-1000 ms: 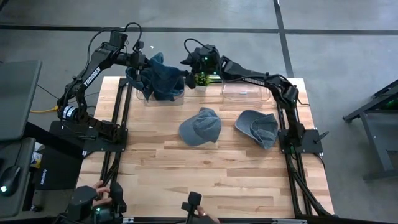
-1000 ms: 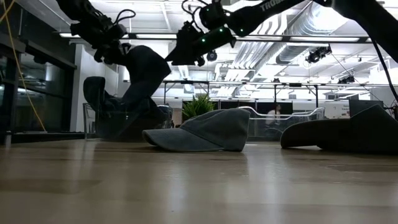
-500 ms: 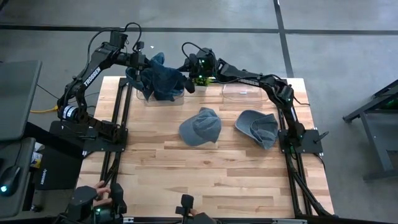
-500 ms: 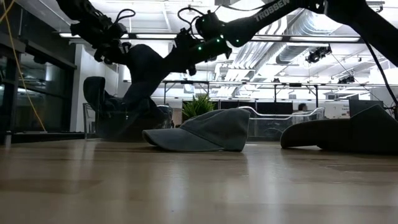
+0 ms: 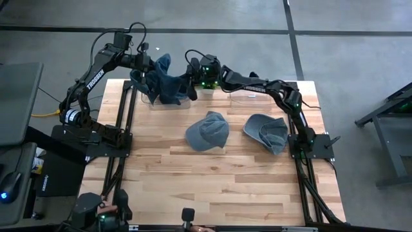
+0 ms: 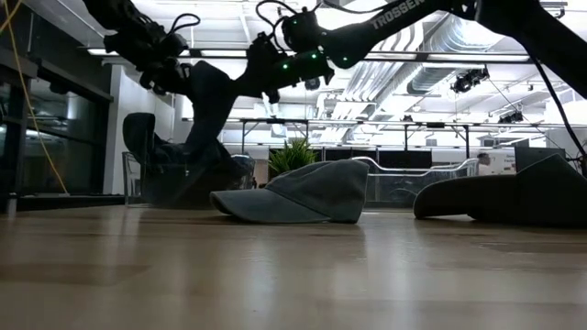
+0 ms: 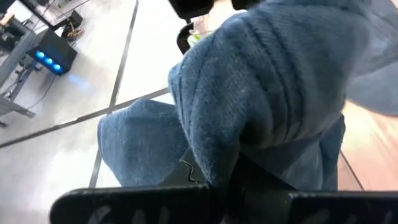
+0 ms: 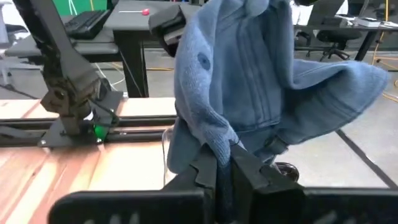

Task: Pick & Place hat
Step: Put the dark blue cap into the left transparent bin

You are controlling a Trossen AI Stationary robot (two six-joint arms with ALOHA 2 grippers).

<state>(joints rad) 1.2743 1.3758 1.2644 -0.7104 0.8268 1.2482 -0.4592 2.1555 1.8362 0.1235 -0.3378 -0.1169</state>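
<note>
A crumpled blue fabric hat (image 5: 162, 84) hangs in the air above the far left part of the light wooden counter (image 5: 212, 174), over a clear plastic bin (image 5: 166, 102) that stands at the far edge. The left tool (image 5: 149, 68) is closed on the hat's left side, its fingers clamped on a fold of the cloth, as the left wrist view shows with blue fabric (image 7: 273, 99) filling the space past the fingers. The right tool (image 5: 191, 78) reaches across from the right and is closed on the hat's right edge; in the right wrist view its dark fingers (image 8: 214, 168) pinch the lower hem of the blue cloth (image 8: 242, 87). So the hat is stretched between both tools, held clear of the counter, as the low view confirms with the dark cloth (image 6: 209, 101) hanging between them.

Two more grey-blue caps lie on the counter: one (image 5: 208, 131) near the middle and another (image 5: 267, 132) just to its right, apart from each other. A second clear bin (image 5: 254, 96) sits at the far edge, right of the first.

White lettering reading "TROSSEN" runs along the left arm (image 5: 94, 75) in the high view, and the same word shows on the right arm (image 6: 404, 11) in the low view.
</note>
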